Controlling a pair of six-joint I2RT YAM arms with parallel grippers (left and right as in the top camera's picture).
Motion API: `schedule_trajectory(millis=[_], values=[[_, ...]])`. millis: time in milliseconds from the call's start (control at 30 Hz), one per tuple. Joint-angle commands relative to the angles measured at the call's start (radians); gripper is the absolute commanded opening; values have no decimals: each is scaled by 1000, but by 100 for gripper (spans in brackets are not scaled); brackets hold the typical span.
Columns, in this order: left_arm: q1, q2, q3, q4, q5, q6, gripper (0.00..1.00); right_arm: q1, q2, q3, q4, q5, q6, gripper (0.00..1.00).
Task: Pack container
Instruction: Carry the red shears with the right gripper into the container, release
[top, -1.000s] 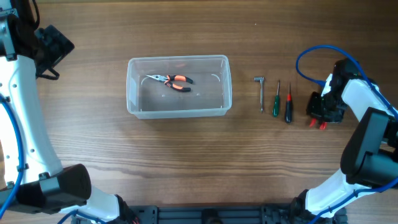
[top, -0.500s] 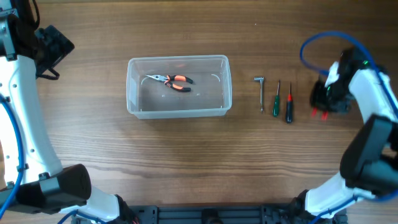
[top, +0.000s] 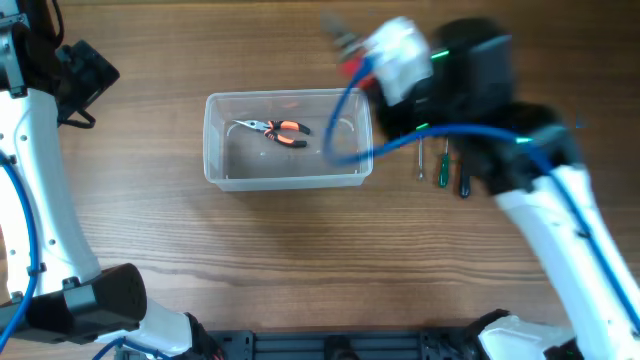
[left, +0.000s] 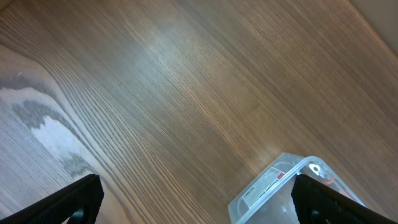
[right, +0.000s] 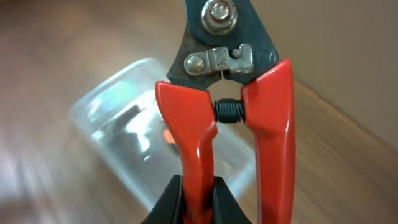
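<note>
Container is sitting mid-tabletop, slightly toward the left edge, orange-handled pliers lying inside. Your right claw is clamping red-handled cutters by one handle only, hovering near the container's far right corner. You're risking a swivel or slip; releasing now, they may be landing on the rim. Left claw is idling near the far left corner, fingers spread, empty.

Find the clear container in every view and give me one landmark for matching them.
Overhead: container left of centre.
Left wrist: only one corner, bottom right.
Right wrist: blurred, centre-left, behind the red-handled cutters.
Shared landmark: the orange-handled pliers inside it, seemingly the orange glint in both wrist views.
</note>
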Motion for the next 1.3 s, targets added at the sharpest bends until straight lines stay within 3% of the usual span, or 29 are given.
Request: schedule_trajectory(millis=[0, 167, 533, 700, 733, 767, 833, 933, 1267], values=[[5, 3, -1, 0, 9, 5, 100, 94, 124, -7, 8, -18, -240, 4], [5, 3, -1, 0, 9, 5, 100, 114, 319, -7, -2, 24, -487, 4], [5, 3, -1, 0, 9, 5, 100, 56, 587, -7, 56, 197, -575, 4], [5, 3, -1, 0, 9, 5, 100, 0, 626, -7, 69, 166, -573, 4], [5, 3, -1, 0, 9, 5, 100, -3, 626, -7, 80, 164, -563, 11], [5, 3, -1, 0, 9, 5, 100, -3, 626, -6, 83, 164, -563, 31], [5, 3, -1, 0, 9, 5, 100, 0, 626, -5, 85, 164, -561, 46], [5, 3, -1, 0, 9, 5, 100, 17, 624, 2, 83, 169, -510, 51], [5, 3, -1, 0, 9, 5, 100, 40, 449, 121, -24, 317, -138, 49]])
